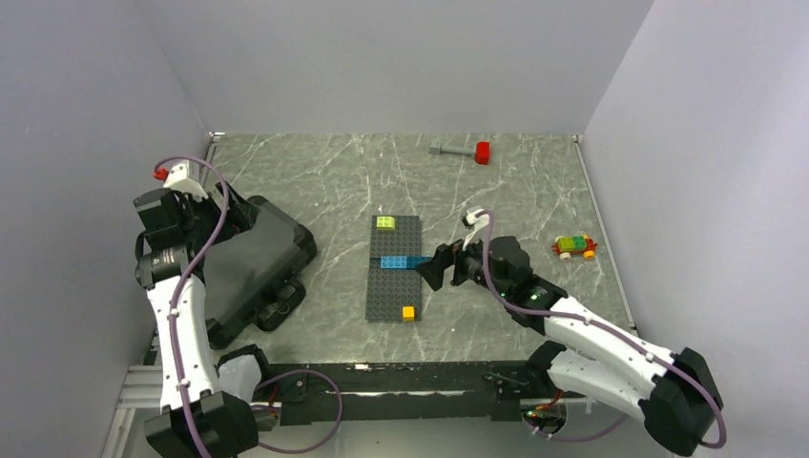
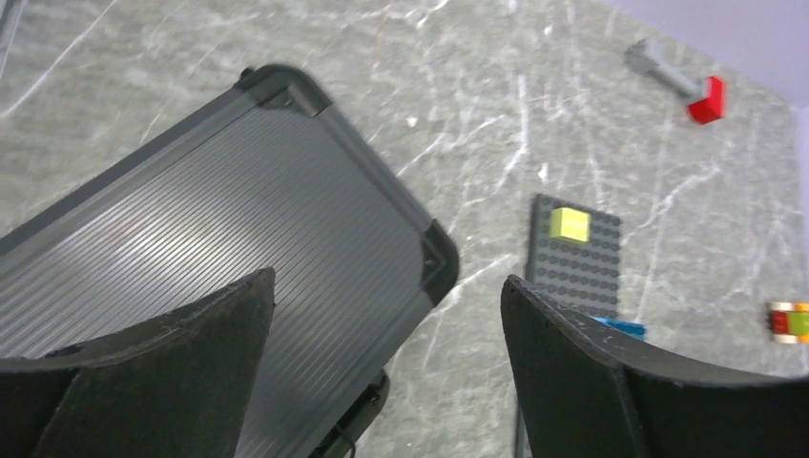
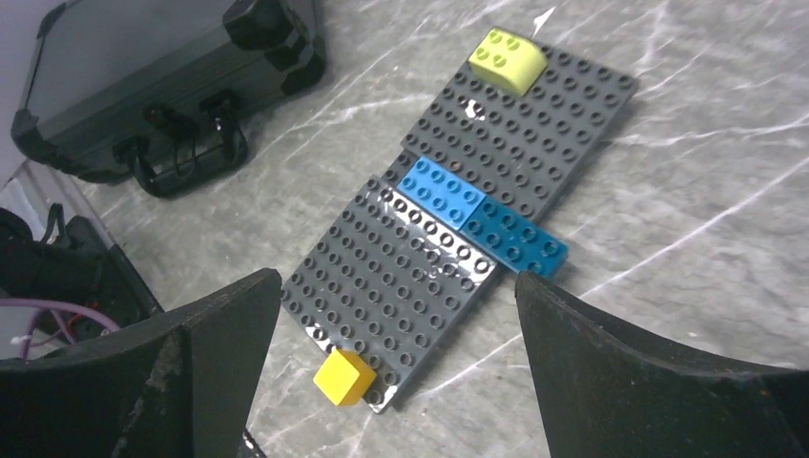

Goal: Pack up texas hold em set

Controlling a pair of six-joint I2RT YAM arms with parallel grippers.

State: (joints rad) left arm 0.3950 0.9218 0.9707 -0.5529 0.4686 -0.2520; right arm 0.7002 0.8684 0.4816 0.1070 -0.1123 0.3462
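Observation:
The black case (image 1: 250, 262) lies shut on the left of the table, its handle (image 1: 281, 307) toward the near side. It also shows in the left wrist view (image 2: 238, 210) and in the right wrist view (image 3: 143, 67). My left gripper (image 1: 235, 216) is open and empty, hovering above the case's far part (image 2: 386, 286). My right gripper (image 1: 434, 267) is open and empty, well above the right edge of the brick baseplate (image 3: 399, 281). No card packs or buttons are in view.
The dark grey baseplate (image 1: 393, 286) with lime, blue and yellow bricks lies mid-table. A red-headed grey hammer (image 1: 467, 150) lies at the far side. A small brick car (image 1: 574, 246) sits at the right. Grey walls enclose the table.

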